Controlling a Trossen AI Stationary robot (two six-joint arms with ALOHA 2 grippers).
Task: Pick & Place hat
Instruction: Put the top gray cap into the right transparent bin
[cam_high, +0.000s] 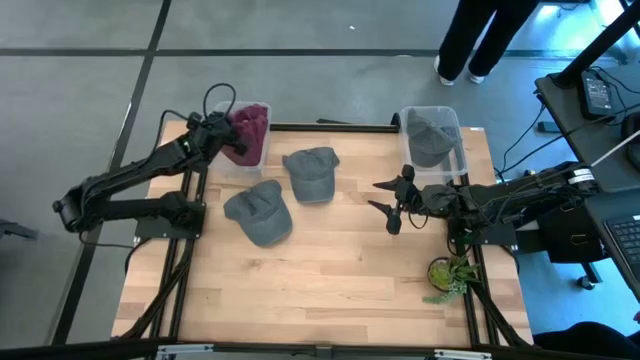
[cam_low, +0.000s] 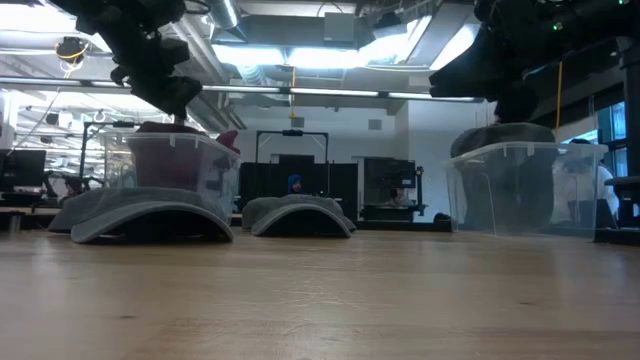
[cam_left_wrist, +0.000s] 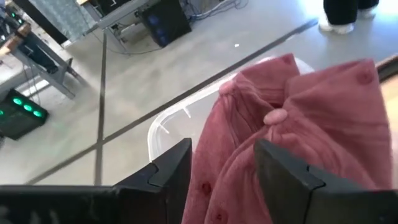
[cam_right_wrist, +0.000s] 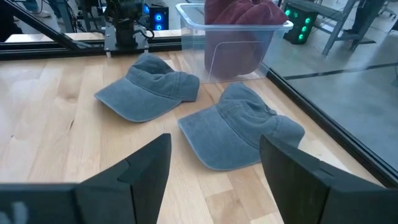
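Your left gripper (cam_left_wrist: 224, 180) hangs open over the maroon hats (cam_high: 250, 128) in the left bin (cam_high: 243, 158), probably just released. Your right gripper (cam_high: 388, 204), open and empty, must next reach the nearer grey cap (cam_high: 309, 172).

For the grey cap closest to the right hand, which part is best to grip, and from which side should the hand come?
Probably the crown of the nearer grey cap, taken from above. It lies flat on the table, brim low against the wood, so only the soft domed crown rises enough to pinch. The right hand is open and faces it; the other grey cap lies apart.
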